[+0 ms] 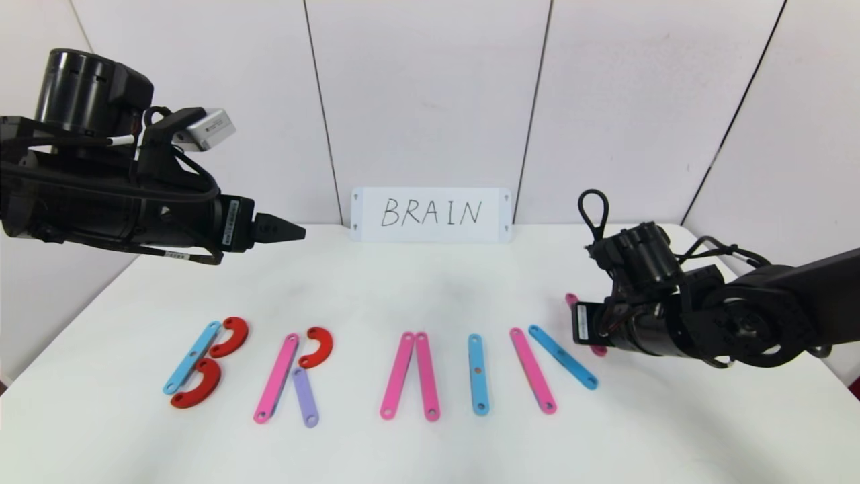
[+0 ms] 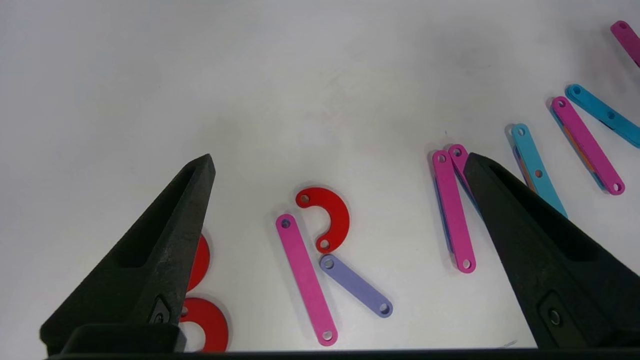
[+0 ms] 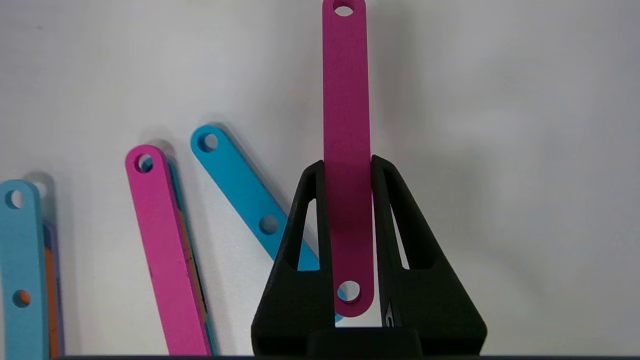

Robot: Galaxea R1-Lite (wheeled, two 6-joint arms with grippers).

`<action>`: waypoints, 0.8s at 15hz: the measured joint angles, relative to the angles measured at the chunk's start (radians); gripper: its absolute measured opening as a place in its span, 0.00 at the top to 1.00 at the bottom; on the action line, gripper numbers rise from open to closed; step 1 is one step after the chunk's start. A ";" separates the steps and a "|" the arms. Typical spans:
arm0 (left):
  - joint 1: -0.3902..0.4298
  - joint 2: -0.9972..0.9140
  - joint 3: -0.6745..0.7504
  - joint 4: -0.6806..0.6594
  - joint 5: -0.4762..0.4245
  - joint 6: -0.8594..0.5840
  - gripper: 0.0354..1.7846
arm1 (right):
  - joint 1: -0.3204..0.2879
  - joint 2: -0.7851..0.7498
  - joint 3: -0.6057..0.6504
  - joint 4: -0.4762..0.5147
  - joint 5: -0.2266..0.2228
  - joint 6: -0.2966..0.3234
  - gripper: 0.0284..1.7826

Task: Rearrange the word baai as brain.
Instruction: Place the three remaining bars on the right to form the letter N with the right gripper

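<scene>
The plastic word lies in a row on the white table [image 1: 430, 296]. A light-blue strip [image 1: 192, 357] with two red curves [image 1: 230, 336] makes a B. A pink strip [image 1: 276, 378], red curve [image 2: 330, 215] and purple strip [image 2: 356, 285] make an R. Two pink strips [image 1: 398, 375] meet at their far ends, then comes a lone light-blue strip [image 1: 478, 374]. At the right, a pink strip [image 1: 532, 370] lies beside a blue strip [image 1: 563, 357]. Just right of them, my right gripper [image 3: 347, 162] is shut on another pink strip [image 3: 346, 100] low over the table. My left gripper [image 2: 340, 159] hangs open high over the R.
A white card [image 1: 431, 214] with handwritten BRAIN leans on the back wall behind the row. Bare table lies between the card and the letters and right of the held strip. The table's edges run close by at both sides.
</scene>
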 joint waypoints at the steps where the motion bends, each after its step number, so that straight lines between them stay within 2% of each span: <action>1: 0.000 0.000 0.000 0.000 0.000 0.000 0.03 | 0.000 -0.002 0.016 0.000 -0.001 0.005 0.86; 12: 0.000 0.001 0.001 0.001 0.000 0.001 0.03 | 0.001 0.011 0.077 -0.003 0.004 0.008 0.86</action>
